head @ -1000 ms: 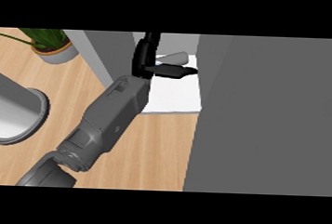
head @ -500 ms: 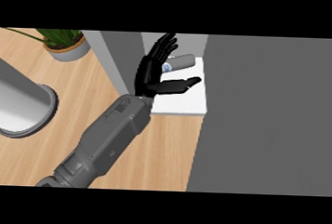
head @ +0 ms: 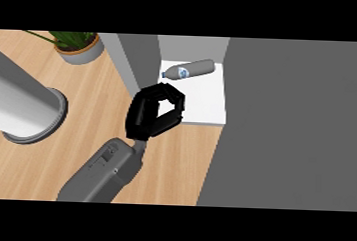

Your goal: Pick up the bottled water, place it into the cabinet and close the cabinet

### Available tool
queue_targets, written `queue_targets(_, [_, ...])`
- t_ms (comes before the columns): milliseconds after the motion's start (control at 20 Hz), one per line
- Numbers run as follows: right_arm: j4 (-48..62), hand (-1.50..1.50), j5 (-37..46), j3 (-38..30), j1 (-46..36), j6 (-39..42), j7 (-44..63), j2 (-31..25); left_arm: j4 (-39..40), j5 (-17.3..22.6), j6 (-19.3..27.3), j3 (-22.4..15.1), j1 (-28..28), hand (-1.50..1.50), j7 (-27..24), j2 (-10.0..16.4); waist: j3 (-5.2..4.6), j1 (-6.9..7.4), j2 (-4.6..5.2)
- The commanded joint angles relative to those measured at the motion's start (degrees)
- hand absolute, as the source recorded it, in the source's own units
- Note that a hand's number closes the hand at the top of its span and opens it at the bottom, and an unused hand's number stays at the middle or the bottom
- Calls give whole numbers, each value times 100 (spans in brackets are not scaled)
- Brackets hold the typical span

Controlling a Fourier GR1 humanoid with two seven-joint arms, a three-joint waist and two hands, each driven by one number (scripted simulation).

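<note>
The bottled water (head: 189, 69) lies on its side deep inside the cabinet (head: 208, 101). Just outside the cabinet, the robot hand (head: 156, 111) curls empty, seemingly free for closing it.

Plant (head: 79, 48) cropped at top, cylinder (head: 19, 104) cropped left

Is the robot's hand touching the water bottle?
Apart. The head view shows the left hand nearer the viewer than the bottled water, with a strip of white shelf visible between them.
</note>
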Motion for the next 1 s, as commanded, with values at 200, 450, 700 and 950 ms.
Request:
queue_targets(200, [-438,150,62,846,-327,244,1082,-94,-2246,-317,318,-308,1676,150,364,867,-3,-34,39])
queue_targets(450, [-592,150,629,1879,-519,-143,1535,421,-3164,-228,258,-50,2291,150,619,1359,-6,-83,40])
queue_targets(700, [11,150,750,2443,-1097,-238,1770,909,-3270,-133,-251,340,3129,150,53,1726,-7,-92,54])
queue_targets(950, [519,150,993,3003,-1894,-410,2348,1699,-3727,-101,-454,306,3831,150,-235,1807,-11,-64,51])
